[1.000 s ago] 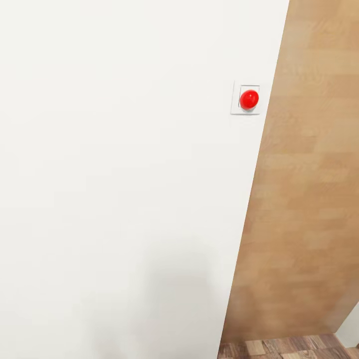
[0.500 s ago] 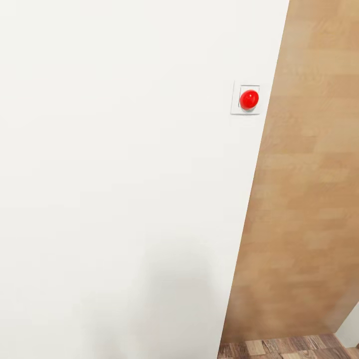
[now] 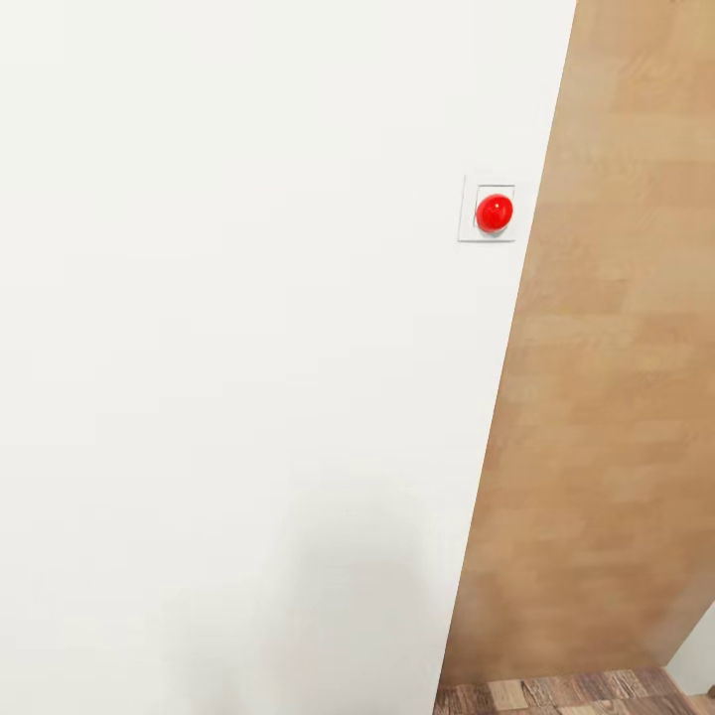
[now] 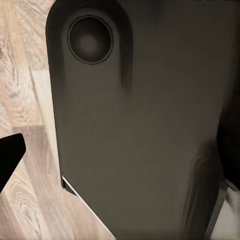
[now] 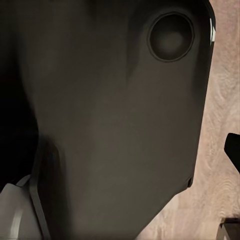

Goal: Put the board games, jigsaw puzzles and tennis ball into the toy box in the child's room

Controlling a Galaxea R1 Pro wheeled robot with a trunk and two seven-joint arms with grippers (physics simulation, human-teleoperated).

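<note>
— Any toy, desk or bed in front of it?

— No. The head faces a blank white wall (image 3: 228, 348) with a red round button on a white square plate (image 3: 494, 213) at two o'clock, beside a pale wood panel (image 3: 606, 397).

— And the grippers?

— Can't tell whether they're wide or narrow. Each wrist camera looks at the robot's dark grey body panel (image 4: 140, 130) above wood-plank floor (image 4: 25, 200). It'll likely have to turn before either arm matters.
</note>
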